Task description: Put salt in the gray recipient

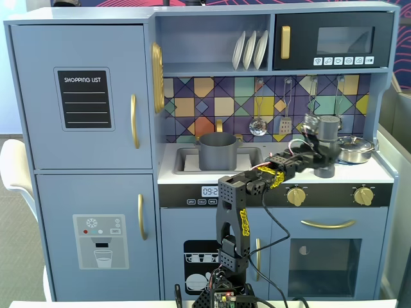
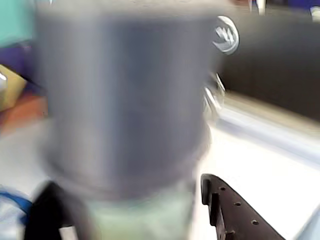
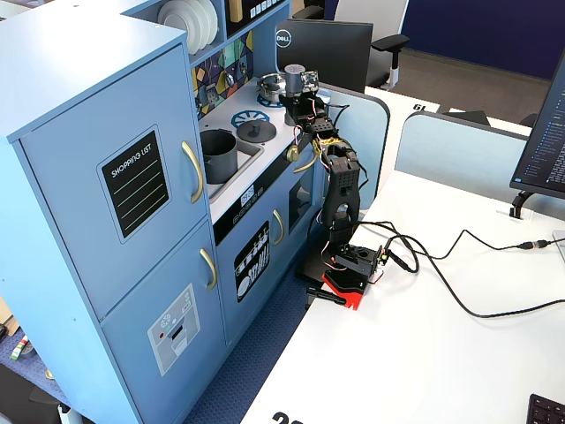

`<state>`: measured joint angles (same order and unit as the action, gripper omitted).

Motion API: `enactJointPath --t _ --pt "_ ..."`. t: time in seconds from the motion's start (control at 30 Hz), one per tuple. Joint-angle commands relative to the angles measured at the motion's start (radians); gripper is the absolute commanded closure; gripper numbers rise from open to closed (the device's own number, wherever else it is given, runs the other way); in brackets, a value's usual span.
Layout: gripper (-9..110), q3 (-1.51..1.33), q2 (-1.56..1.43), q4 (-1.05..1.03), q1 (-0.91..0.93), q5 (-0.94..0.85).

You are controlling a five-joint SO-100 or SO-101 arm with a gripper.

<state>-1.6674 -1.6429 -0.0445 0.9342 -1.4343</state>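
Salt (image 1: 329, 131) stands upright between the robot's jaws, on the toy kitchen's worktop (image 1: 379, 172) at the stove end, at about three o'clock from the sink in a fixed view. Up close in the wrist view the shaker (image 2: 125, 100) fills most of the frame as a blurred gray cylinder with a pale green band at its lower edge, and the jaws are open around it low down, one dark finger (image 2: 235, 212) showing at five o'clock. The gripper (image 1: 324, 153) reaches in from the arm (image 1: 234, 212) standing in front of the door with the dish picture. A shiny steel pan (image 1: 355, 149) sits just beside the shaker at three o'clock. The gray recipient (image 1: 218, 151) stands well apart at nine o'clock, inside the sink basin (image 1: 186, 160); I cannot tell what it holds. In another fixed view a flat round lid (image 3: 257, 132) lies on the burner between pot (image 3: 217, 152) and shaker (image 3: 294, 75).
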Motion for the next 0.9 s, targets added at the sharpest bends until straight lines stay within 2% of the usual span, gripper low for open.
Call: enactJointPath --t 0.0,0.13,0.27,0.37,0.47,0.5,0.6,0.67,0.77,0.87 --pt "49 0.012 -0.078 -0.009 0.038 -0.021" --pt "47 0.015 -0.14 -0.061 0.055 -0.043" --pt "51 0.012 -0.314 -0.336 0.08 -0.051" --pt "65 -0.014 -0.494 -0.706 0.083 -0.075" --pt "92 -0.141 -0.719 -1.031 0.04 -0.189" --pt "101 -0.19 -0.795 -1.112 -0.005 -0.201" --pt "101 -0.333 -0.992 -1.244 -0.21 -0.123" --pt "101 -0.43 -1.088 -1.307 -0.376 -0.172" --pt "101 -0.607 -1.198 -1.318 -0.592 -0.173" --pt "101 -0.834 -1.305 -1.279 -0.713 -0.183"
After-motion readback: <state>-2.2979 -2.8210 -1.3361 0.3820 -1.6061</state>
